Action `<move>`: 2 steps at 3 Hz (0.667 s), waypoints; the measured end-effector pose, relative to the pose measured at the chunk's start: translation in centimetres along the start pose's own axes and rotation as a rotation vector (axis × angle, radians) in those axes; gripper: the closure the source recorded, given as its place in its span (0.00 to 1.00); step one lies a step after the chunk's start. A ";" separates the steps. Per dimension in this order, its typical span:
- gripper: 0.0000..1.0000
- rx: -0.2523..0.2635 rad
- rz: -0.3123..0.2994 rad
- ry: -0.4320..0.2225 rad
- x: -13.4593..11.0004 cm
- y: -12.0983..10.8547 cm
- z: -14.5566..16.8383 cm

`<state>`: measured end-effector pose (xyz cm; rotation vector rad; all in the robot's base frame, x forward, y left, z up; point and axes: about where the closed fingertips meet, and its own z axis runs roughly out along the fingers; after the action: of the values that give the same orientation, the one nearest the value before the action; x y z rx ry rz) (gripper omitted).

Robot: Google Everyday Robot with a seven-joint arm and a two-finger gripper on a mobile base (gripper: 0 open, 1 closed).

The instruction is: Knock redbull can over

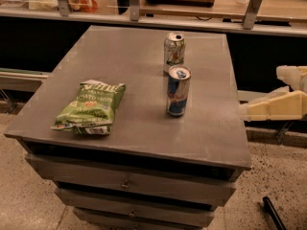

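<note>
The redbull can [178, 91] stands upright right of the middle of the grey table top [124, 71]; it is blue and silver with a red logo and a silver top. My gripper [261, 92] comes in from the right edge of the view, beside the table's right edge and to the right of the can. Its two cream fingers [276, 107] are apart and hold nothing. It does not touch the can.
A silver-white can with green markings [173, 51] stands upright just behind the redbull can. A green chip bag [90, 107] lies at the front left. The table has drawers [127, 183] below. A counter with metal posts [192, 8] runs behind.
</note>
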<state>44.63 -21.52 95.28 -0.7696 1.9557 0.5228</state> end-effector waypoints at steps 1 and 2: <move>0.00 -0.046 -0.035 -0.034 -0.4 1.2 1.2; 0.00 -0.104 -0.084 -0.130 -0.7 3.1 3.8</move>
<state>45.02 -16.70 94.24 -0.8576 1.7795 0.6128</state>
